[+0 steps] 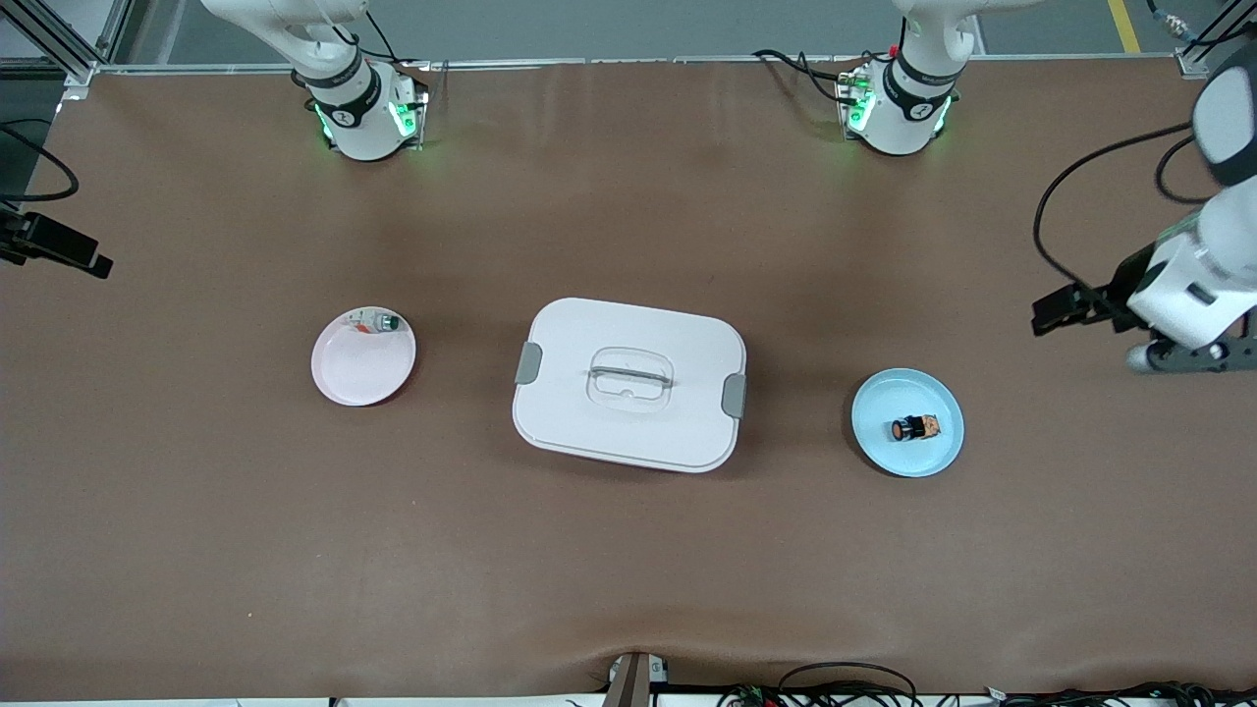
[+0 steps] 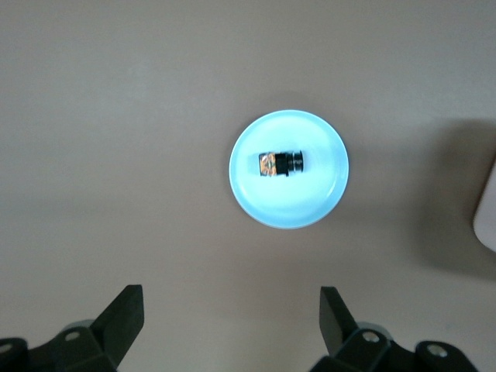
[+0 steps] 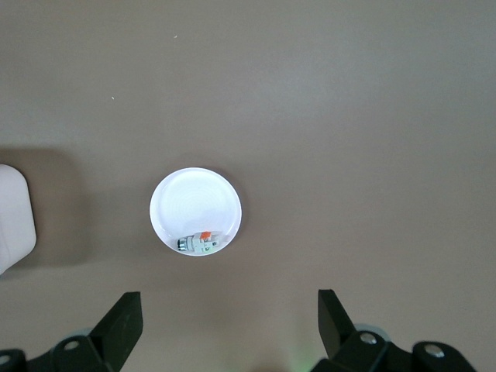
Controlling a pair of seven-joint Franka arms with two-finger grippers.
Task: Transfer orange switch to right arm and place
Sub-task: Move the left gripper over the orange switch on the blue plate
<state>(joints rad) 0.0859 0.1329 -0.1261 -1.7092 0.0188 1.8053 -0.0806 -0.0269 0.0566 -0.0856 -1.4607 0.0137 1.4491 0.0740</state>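
The orange switch lies on its side in a light blue plate toward the left arm's end of the table. The left wrist view shows the same switch and plate from high above. My left gripper hangs open and empty well above the table beside that plate, its wrist showing at the edge of the front view. My right gripper is also open and empty, high over the table near a pale pink plate.
A white lidded box with grey latches stands mid-table between the two plates. The pink plate toward the right arm's end holds a tiny white part with a green cap. Cables run along the table edge nearest the front camera.
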